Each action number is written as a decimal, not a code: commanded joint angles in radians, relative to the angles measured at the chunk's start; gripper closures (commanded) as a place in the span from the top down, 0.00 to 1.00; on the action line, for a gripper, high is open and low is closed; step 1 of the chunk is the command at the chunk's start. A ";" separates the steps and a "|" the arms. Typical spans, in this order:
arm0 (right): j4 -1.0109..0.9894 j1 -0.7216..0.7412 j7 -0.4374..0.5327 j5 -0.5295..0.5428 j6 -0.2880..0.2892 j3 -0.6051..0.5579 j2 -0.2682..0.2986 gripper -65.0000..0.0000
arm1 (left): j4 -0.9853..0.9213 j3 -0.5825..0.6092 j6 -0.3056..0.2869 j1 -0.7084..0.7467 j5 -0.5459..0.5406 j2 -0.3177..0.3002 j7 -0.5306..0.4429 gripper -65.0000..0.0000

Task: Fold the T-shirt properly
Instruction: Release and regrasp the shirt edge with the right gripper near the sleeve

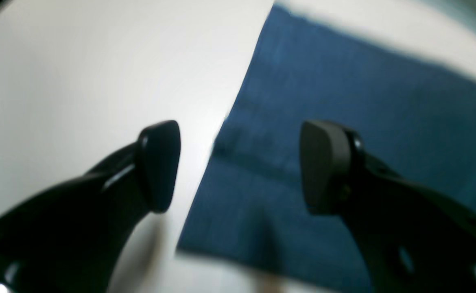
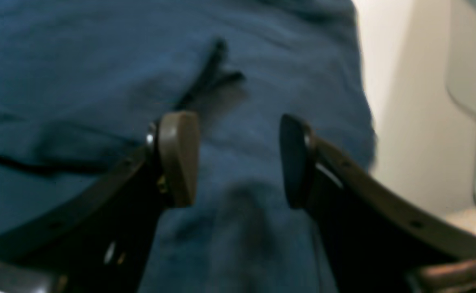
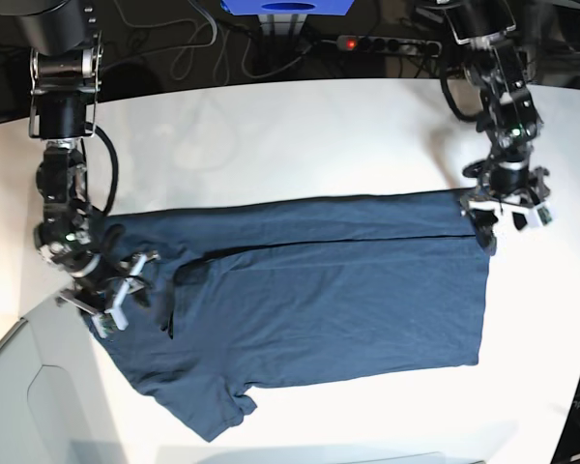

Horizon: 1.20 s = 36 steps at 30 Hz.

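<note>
The dark navy T-shirt (image 3: 319, 300) lies spread on the white table (image 3: 300, 135), with a strip along its far side folded over in a long crease. My left gripper (image 1: 242, 167) hangs open just above the shirt's straight edge (image 1: 343, 101), one finger over bare table and the other over cloth; in the base view the left gripper (image 3: 507, 222) is at the shirt's far right corner. My right gripper (image 2: 238, 160) is open over wrinkled shirt cloth (image 2: 79, 61) with nothing between its fingers; in the base view the right gripper (image 3: 133, 285) is at the shirt's left end, near a sleeve.
A power strip (image 3: 387, 43) with a red light and loose cables run behind the table's far edge. A pale grey panel (image 3: 39, 406) sits at the near left corner. Bare table lies beyond and to the right of the shirt.
</note>
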 commanded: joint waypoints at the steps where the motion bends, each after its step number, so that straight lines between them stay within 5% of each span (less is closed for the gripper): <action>1: 0.018 0.018 0.027 0.009 0.001 0.026 0.010 0.46 | -0.005 0.002 -0.002 -0.007 -0.006 -0.011 -0.024 0.67; 8: 0.043 -0.063 0.030 0.009 0.001 0.115 0.015 0.46 | -0.138 -0.001 -0.003 -0.010 -0.006 -0.009 -0.025 0.67; 24: 0.193 -0.239 0.027 0.009 0.001 0.317 0.030 0.46 | -0.112 0.005 -0.003 0.057 -0.007 0.052 -0.016 0.66; 26: 0.193 -0.250 0.026 0.009 0.001 0.320 0.030 0.46 | -0.122 0.005 -0.003 0.056 -0.007 0.052 -0.014 0.58; 32: 0.190 -0.266 -0.016 0.010 0.001 0.322 0.029 0.46 | -0.158 0.005 -0.002 0.037 -0.007 0.052 -0.014 0.00; 36: 0.183 -0.264 -0.023 0.010 0.001 0.322 0.027 0.46 | -0.189 0.003 0.000 0.034 -0.006 0.052 -0.014 0.00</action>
